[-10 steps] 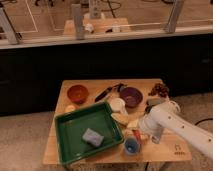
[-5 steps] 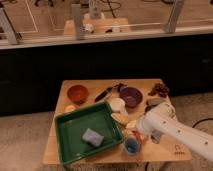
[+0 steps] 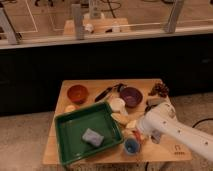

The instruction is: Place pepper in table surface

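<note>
Wooden table surface, arm slanted low, claw beside blue cup.

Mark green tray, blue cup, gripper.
green tray (image 3: 75, 132): camera view, bare floor, left half.
blue cup (image 3: 131, 146): camera view, its inside.
gripper (image 3: 138, 131): camera view, arm's tip, by the blue cup.

One table. One green tray, at its 8 o'clock, with one grey sponge in it. Two bowls: orange at 10 o'clock, purple at 1 o'clock. Two cups: white near the centre, blue at 5 o'clock. One black utensil at 12 o'clock. One dark cluster at 2 o'clock. Two pale food pieces. One pepper, only partly seen. One arm with one gripper, at 5 o'clock by the blue cup.
</note>
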`<state>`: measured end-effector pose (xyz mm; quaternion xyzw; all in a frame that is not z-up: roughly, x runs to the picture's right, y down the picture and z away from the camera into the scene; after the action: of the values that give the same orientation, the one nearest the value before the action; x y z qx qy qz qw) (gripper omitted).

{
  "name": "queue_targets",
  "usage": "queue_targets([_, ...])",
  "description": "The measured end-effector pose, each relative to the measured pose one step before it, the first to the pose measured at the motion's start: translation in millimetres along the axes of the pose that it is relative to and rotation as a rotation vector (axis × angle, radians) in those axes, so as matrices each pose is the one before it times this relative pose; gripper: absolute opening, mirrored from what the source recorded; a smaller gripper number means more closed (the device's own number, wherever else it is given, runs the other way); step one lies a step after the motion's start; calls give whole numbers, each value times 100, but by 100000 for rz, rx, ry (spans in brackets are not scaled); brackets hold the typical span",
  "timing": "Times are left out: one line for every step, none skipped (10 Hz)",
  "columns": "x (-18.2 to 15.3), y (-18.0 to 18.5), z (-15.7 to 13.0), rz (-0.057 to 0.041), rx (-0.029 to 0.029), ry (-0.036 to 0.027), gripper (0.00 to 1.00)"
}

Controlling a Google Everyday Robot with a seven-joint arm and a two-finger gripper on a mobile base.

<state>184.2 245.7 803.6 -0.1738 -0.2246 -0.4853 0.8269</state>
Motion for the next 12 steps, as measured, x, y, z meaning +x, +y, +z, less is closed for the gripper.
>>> queue_targets([105, 172, 171, -641, -2174, 354, 80])
queue_targets([10, -117, 177, -1099, -1523, 272, 80])
queue_targets([-39, -10, 130, -794, -1618, 156, 80])
queue_targets([-22, 123, 151, -1204, -2239, 783, 80])
queue_targets([-149, -52, 89, -1276, -1416, 420, 80])
queue_targets([-269, -325, 163, -2239, -1840, 439, 75])
queue_targets([-96, -281, 110, -1237, -695, 188, 67])
queue_targets([-193, 160, 173, -1796, -2187, 388, 55])
queue_targets([-167, 37, 84, -864, -1062, 108, 45])
queue_targets([29, 104, -97, 354, -45, 271, 37])
queue_targets([-19, 132, -188, 21, -9, 374, 27])
queue_targets([-62, 70, -217, 164, 199, 67, 18])
